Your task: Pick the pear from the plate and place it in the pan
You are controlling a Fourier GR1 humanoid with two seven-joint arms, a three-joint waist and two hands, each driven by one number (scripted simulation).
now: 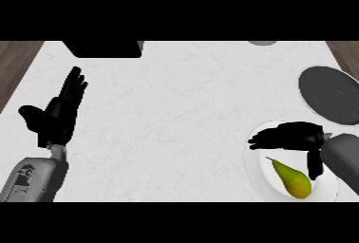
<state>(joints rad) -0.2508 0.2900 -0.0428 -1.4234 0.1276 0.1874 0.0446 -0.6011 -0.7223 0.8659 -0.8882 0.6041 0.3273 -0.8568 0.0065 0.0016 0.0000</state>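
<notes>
No text, label, brand, number or sign can be read anywhere in the head view.
</notes>
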